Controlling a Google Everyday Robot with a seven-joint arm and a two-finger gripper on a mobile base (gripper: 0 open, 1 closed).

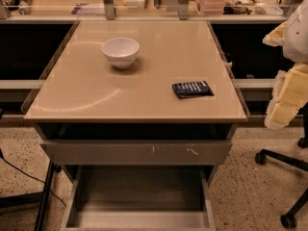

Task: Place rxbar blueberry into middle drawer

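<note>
We find the gripper (283, 110) at the right edge of the view, at the lower end of the pale, blocky arm, hanging beside the table (96, 93) and off its right side. It is well apart from everything on the top. We cannot tell whether it is wide or narrow, and we see nothing held in it.

Nearest to it on the table is the snack bar (192, 89), dark blue with rows of white lettering. It lies flat near the front right corner, set back a little from both edges, with nothing touching it. Further in, toward the back and left of centre, stands a white bowl (120, 52), upright and well apart from the bar.

Below the top, a grey drawer front (137, 152) with pale scratch marks sits across the frame. Under that, the open drawer (139, 191) is pulled out toward us, its flat floor bare.

We judge the task as barely begun. The drawer is already open, so no pulling seems needed. The bar is not yet grasped, so everything else is left: reach across to the bar, grip it, lift it, carry it forward over the front edge, lower it and let go inside the drawer.
</note>
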